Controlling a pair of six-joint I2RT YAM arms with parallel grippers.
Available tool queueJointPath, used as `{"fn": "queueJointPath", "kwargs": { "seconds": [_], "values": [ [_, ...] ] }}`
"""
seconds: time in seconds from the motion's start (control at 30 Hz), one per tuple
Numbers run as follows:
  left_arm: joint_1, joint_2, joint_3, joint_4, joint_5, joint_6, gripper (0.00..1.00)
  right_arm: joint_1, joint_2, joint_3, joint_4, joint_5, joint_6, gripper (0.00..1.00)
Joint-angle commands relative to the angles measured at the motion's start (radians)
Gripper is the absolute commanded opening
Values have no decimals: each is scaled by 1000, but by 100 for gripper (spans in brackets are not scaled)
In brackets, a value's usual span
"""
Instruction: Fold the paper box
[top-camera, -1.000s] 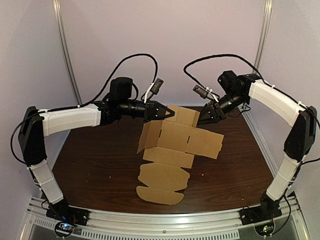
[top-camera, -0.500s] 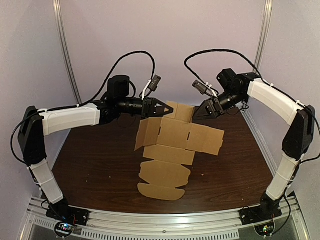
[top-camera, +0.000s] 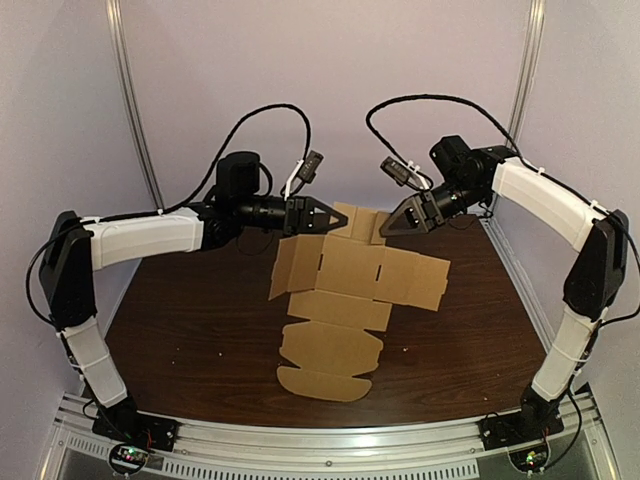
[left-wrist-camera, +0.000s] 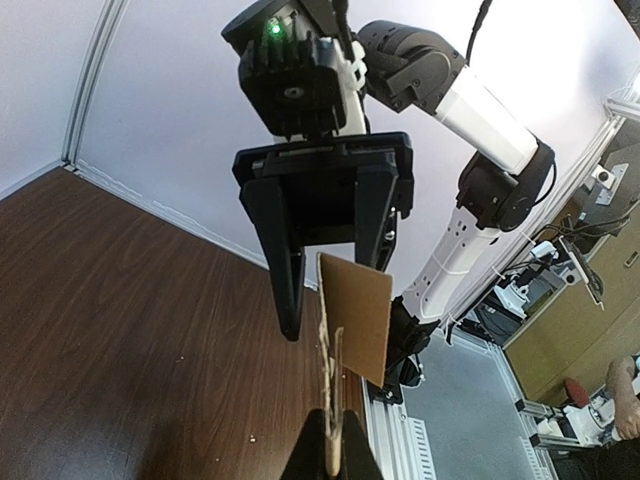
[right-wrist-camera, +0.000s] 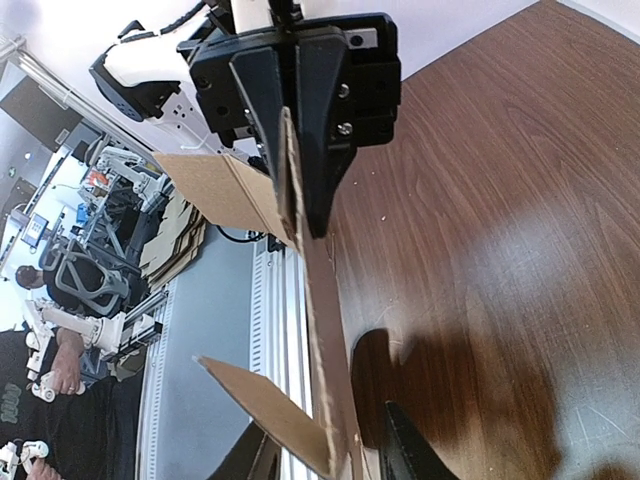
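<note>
Pinches box (top-camera: 345, 275) flap raised in left end effector (top-camera: 328, 219) for creasing; straddles it with spread right end effector (top-camera: 386, 229).

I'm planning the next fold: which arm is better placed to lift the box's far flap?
Left. The left gripper is shut on the far flap, pinching its edge. The right gripper only straddles the flap, jaws open.

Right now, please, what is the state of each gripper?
Left gripper: shut on the far flap of the paper box.
Right gripper: open, the paper box edge between its fingers, not clamped.
</note>
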Motion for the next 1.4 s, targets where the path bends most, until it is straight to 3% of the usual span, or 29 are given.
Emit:
{"fn": "queueJointPath", "kwargs": {
  "seconds": [0.0, 0.17, 0.33, 0.57, 0.67, 0.77, 1.13, 1.27, 1.37],
  "values": [
    [-29, 30, 10, 2, 56, -9, 0, 37, 18, 42, 97, -44, 48, 31],
    [-30, 30, 10, 2, 57, -8, 0, 43, 29, 44, 112, -13, 75, 11],
    [-29, 29, 10, -8, 42, -1, 0, 43, 19, 33, 104, 28, 64, 0],
    [-29, 32, 27, -110, 10, 73, 0, 44, -10, 18, 45, 101, -16, 0],
    [-30, 34, 25, -102, 22, 74, 0, 51, -4, 31, -5, 124, -53, 12],
    [-30, 33, 24, -94, 28, 71, 0, 60, 7, 39, -47, 138, -83, 15],
    [-30, 30, 17, -82, 31, 68, 0, 91, 26, 40, -138, 171, -168, 14],
    [-29, 28, 16, -87, 31, 74, 0, 101, 44, 57, -197, 177, -220, 0],
    [-30, 28, 16, -91, 34, 82, 0, 102, 58, 73, -238, 175, -252, 0]
  ]
}}
